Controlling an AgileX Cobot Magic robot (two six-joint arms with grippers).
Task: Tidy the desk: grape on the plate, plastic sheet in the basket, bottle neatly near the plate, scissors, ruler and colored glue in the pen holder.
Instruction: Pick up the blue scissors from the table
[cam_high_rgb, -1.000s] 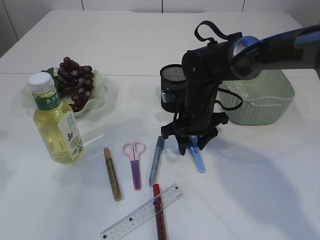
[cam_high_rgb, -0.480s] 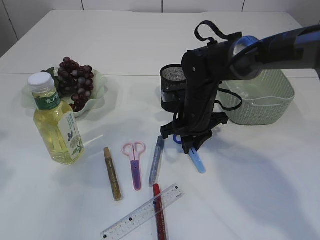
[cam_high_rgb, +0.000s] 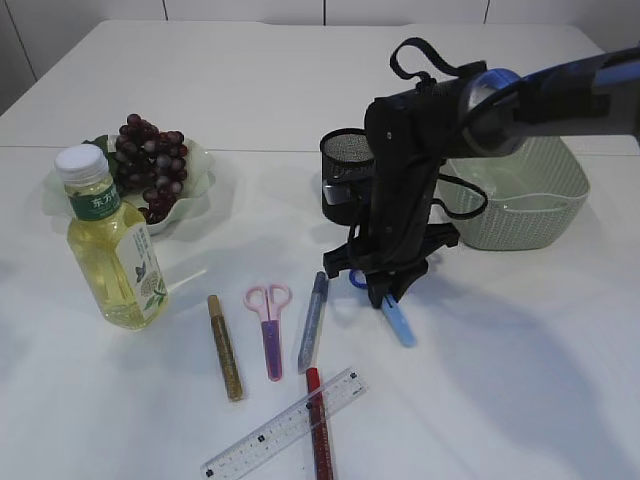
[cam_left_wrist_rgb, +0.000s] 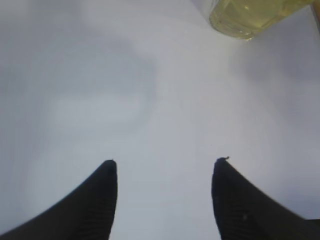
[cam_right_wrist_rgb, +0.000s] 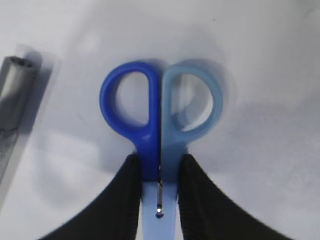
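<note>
Right gripper (cam_right_wrist_rgb: 159, 172) is clamped on the blue plastic-handled scissors (cam_right_wrist_rgb: 161, 112) just below the 2 finger loops, near the pivot, likely so they hang straight for the black mesh pen holder (cam_high_rgb: 343, 172) close behind. Scissor tip looks angled low over the white table (cam_high_rgb: 500, 350). Left gripper (cam_left_wrist_rgb: 162, 165) is wide apart, holding nothing, idle beside the yellow-drink plastic bottle (cam_left_wrist_rgb: 250, 15).

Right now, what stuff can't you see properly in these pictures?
- Blue scissors: exterior view, the right end effector covers the handles.
- Pen holder: exterior view, the arm hides its right side.
- Bottle: left wrist view, cut off by the top edge.
- Red glue pen: exterior view, cut off by the bottom edge.
</note>
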